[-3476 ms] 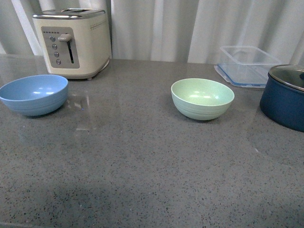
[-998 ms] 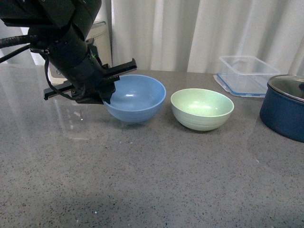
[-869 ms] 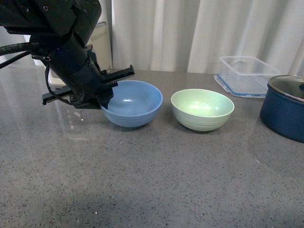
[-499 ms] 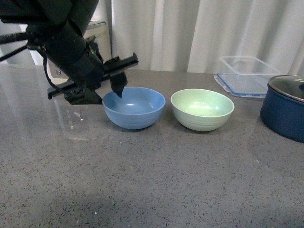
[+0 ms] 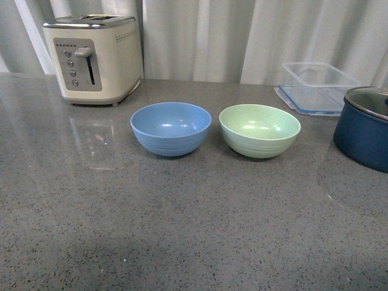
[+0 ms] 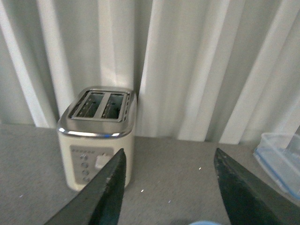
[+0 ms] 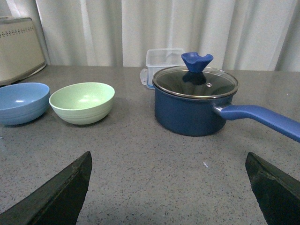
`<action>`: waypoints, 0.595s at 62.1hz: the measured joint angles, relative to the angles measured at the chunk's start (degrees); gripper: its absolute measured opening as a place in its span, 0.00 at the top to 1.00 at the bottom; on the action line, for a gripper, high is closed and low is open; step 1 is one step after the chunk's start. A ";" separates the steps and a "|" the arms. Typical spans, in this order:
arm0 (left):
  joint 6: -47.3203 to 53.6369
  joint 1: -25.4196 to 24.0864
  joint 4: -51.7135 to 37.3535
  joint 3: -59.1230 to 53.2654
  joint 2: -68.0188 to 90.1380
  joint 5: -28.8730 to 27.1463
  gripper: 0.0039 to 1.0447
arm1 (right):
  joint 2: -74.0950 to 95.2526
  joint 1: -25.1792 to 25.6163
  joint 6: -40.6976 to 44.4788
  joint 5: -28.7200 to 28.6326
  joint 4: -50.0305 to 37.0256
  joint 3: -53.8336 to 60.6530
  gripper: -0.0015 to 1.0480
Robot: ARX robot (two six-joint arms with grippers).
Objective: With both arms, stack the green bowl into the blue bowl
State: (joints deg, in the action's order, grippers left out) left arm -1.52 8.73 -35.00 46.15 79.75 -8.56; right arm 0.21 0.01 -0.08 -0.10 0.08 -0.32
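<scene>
The blue bowl point(image 5: 171, 128) stands upright on the grey counter, just left of the green bowl point(image 5: 259, 130); the two sit side by side, close but apart. Both also show in the right wrist view, blue bowl point(image 7: 21, 102) and green bowl point(image 7: 82, 102). No arm shows in the front view. My left gripper point(image 6: 168, 192) is open and empty, raised and facing the toaster; a sliver of the blue bowl's rim point(image 6: 205, 223) shows below it. My right gripper point(image 7: 171, 187) is open and empty, low over the counter, well back from the green bowl.
A cream toaster point(image 5: 94, 58) stands at the back left. A clear plastic container point(image 5: 315, 86) sits at the back right. A dark navy pot point(image 5: 365, 130) with a glass lid is at the right; its long handle point(image 7: 262, 119) points off to the right, past my right gripper. White curtains hang behind.
My left arm carried the blue bowl from the far left to beside the green bowl, set it down, let go and withdrew out of the front view.
</scene>
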 joint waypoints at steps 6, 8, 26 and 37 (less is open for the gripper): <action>0.44 -1.33 -3.30 -9.79 -2.97 1.29 0.86 | 0.00 0.00 0.00 0.00 0.00 0.00 0.10; 0.52 -1.64 -4.17 -11.78 -4.39 1.57 0.91 | 0.00 0.00 0.00 0.00 0.00 0.00 0.10; 1.07 -4.33 -8.85 -27.45 -16.17 4.35 0.97 | 0.00 0.00 0.00 0.00 0.00 0.00 0.10; 1.07 -8.00 -8.98 -33.38 -22.58 8.28 0.97 | 0.00 0.00 0.00 0.00 0.00 0.00 0.10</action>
State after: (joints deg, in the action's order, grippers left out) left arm -0.45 0.73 -43.99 12.78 57.17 -0.27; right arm 0.21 0.01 -0.08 -0.10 0.08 -0.32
